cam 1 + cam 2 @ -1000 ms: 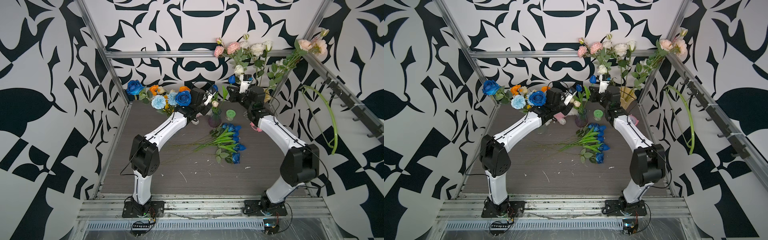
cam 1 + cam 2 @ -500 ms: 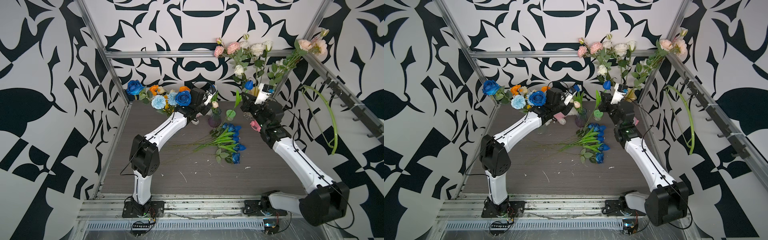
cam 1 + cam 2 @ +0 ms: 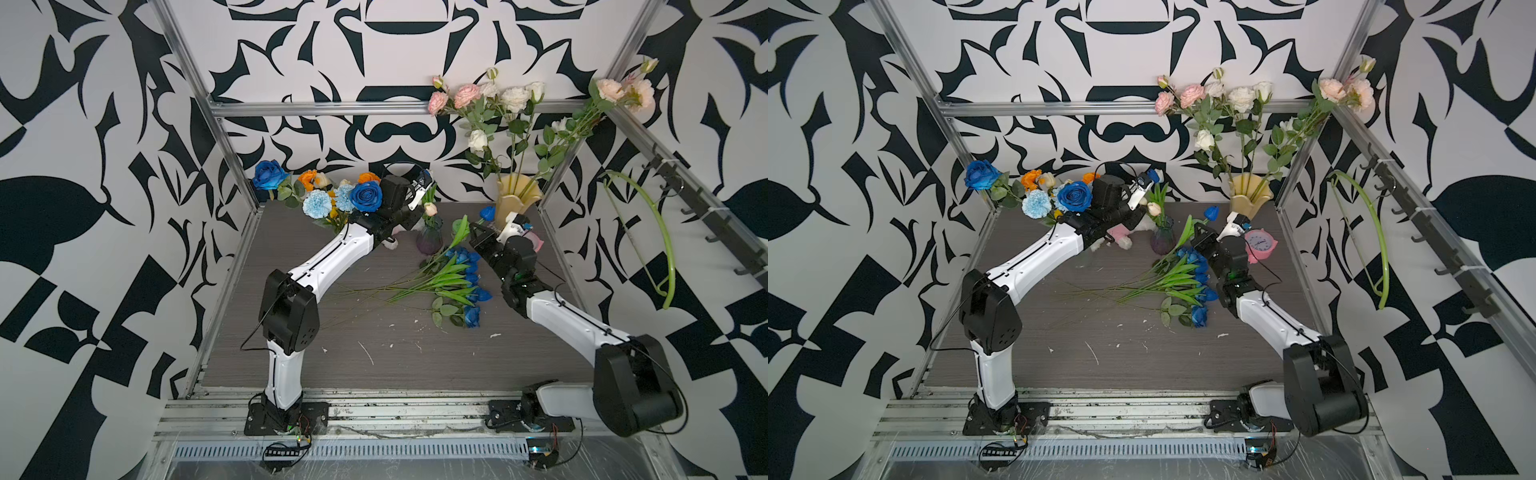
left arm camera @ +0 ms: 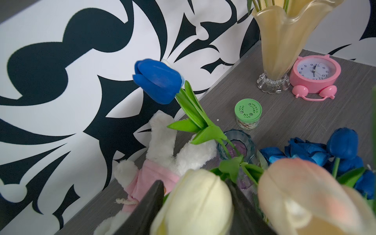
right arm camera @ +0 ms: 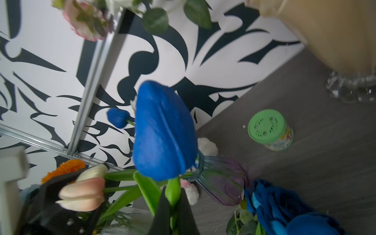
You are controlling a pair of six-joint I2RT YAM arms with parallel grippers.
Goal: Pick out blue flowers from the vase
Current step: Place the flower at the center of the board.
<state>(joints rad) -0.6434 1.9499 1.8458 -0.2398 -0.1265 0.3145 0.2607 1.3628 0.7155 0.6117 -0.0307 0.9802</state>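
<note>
- Plush rabbit (image 3: 1121, 239), beside the purple glass vase (image 3: 1162, 242), lay mostly hidden behind the left arm (image 3: 1038, 253).
- Blue tulip (image 5: 162, 130), near that vase, was blurred, its stem cropped.

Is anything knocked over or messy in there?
Yes. The pink alarm clock lies tipped over, its bells down on the table beside the yellow vase. A plush bunny lies flat too, and white crumbs litter the table.

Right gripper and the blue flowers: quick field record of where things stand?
right gripper: shut on stem of held blue tulip
left gripper: by small vase, jaws flank cream tulip; grip unclear
table: pile of blue flowers lying flat
small vase: second blue tulip, peach tulip inside
bunch behind left arm: blue roses among orange flowers
</note>
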